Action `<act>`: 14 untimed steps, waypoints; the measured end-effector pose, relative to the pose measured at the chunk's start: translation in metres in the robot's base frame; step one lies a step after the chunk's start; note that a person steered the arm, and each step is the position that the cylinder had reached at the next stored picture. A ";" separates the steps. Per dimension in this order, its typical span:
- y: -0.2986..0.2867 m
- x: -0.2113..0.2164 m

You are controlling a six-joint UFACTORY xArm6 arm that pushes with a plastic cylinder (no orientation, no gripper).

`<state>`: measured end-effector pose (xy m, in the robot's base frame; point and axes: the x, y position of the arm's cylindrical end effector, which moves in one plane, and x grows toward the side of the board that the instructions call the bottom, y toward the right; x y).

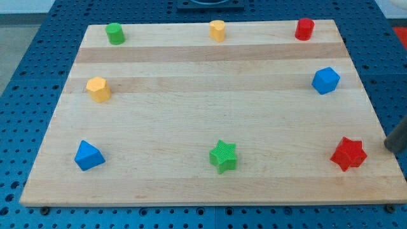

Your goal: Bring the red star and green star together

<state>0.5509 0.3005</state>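
Note:
The red star lies near the board's bottom right corner. The green star lies at the bottom middle, far to the red star's left. My rod enters from the view's right edge, and my tip sits just to the right of the red star, a small gap apart, near the board's right edge.
A wooden board holds a green cylinder top left, a yellow heart-shaped block top middle, a red cylinder top right, a blue cube right, a yellow hexagonal block left, and a blue triangular block bottom left.

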 end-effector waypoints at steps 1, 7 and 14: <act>-0.006 0.029; -0.144 -0.007; -0.349 0.027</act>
<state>0.5779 -0.0481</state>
